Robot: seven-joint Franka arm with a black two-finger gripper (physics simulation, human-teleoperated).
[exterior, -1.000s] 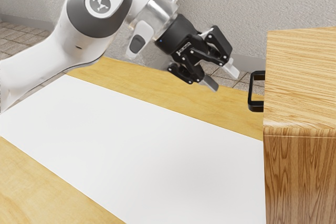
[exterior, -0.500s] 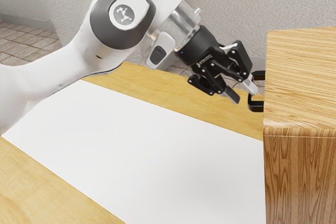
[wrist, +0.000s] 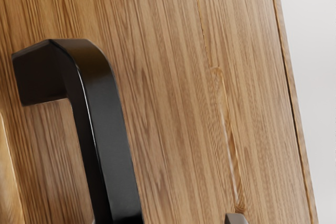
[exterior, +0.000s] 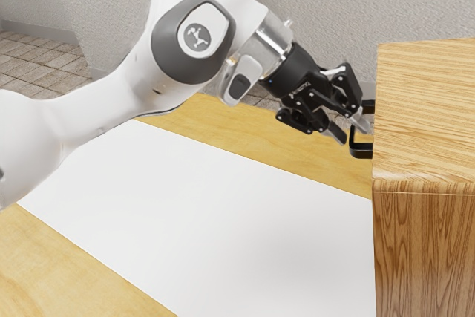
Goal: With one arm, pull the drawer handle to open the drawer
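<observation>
Nearest the camera: a white rectangular sheet (exterior: 208, 213) lies flat on the light wooden tabletop (exterior: 245, 128).

At the exterior view's right stands the oak-grain wooden cabinet (exterior: 423, 109). Its front turns toward the arm, which puts the pull within a straight reach.

Task item: the black squared loop handle (exterior: 353, 145) is fixed to the cabinet's front, up near the top edge. In the wrist view the handle (wrist: 100, 129) stands proud of the wood-grain drawer front (wrist: 173, 77), leaving room behind the bar for a finger. A thin seam runs beside the panel with no gap showing. Judgement: the drawer is not yet drawn out.

The black two-finger gripper (exterior: 354, 125) is right at the handle's upper end. Its fingers stand apart, nothing clamped between them, and they seem to straddle the bar. Contact cannot be confirmed. The white arm (exterior: 133, 109) comes in from the exterior view's left, roughly in line with the pull direction.

Farthest back are a grey textured wall (exterior: 356, 5) and a tiled floor (exterior: 30, 64).

Writing: a white emblem on the grey joint cap (exterior: 197, 37), and small lettering on the gripper body, unreadable. No brand can be read.
</observation>
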